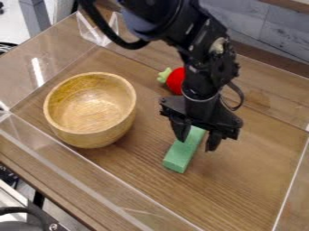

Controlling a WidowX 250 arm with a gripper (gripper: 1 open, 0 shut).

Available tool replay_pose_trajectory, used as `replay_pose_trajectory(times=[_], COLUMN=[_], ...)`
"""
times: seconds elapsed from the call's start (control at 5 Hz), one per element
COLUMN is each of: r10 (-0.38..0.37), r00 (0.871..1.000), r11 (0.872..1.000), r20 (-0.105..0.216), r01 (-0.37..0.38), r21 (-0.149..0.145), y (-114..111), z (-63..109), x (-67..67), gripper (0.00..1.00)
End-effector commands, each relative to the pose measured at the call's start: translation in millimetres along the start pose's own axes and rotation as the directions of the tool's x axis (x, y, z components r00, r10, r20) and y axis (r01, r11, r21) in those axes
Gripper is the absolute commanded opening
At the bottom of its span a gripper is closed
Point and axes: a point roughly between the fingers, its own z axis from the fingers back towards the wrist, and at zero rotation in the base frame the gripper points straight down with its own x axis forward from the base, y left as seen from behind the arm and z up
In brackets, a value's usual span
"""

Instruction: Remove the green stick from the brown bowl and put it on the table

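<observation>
The green stick [180, 156] lies flat on the table [259, 171], to the right of the brown bowl [89, 109], whose inside holds nothing. My gripper [197, 138] hangs just above the stick's far end. Its two black fingers are spread open on either side of that end and do not clamp it. The black arm reaches down to it from the upper left.
A red ball with a green stem [173, 78] sits behind the gripper, partly hidden by the arm. Low clear acrylic walls [145, 203] edge the tabletop at the front and sides.
</observation>
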Motion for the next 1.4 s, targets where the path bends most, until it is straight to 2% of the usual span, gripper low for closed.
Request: replay_pose_trajectory(times=[0.0,0.2,0.4,0.6,0.8,1.0,1.2], r10=[-0.005,-0.021,-0.095,-0.162,-0.100,-0.044,-0.058], r00=[1.000,1.000,0.995,0.987,0.995,0.999,0.998], r11=[1.000,1.000,0.995,0.986,0.995,0.999,0.998], r20=[0.019,0.016,0.009,0.003,-0.002,-0.004,-0.009], r01=[0.005,0.021,0.096,0.162,0.100,0.044,0.058], r21=[-0.006,-0.005,-0.022,-0.041,-0.027,-0.014,-0.021], y=[-3,-5,-2,1,-8,-18,-25], z=[7.8,11.1,8.1,6.6,5.9,5.8,4.4], x=[1.5,-1.5,-5.4,-9.6,-9.8,-9.5,-11.8], gripper=[0.00,0.00,1.00,1.00,0.00,0.00,0.00])
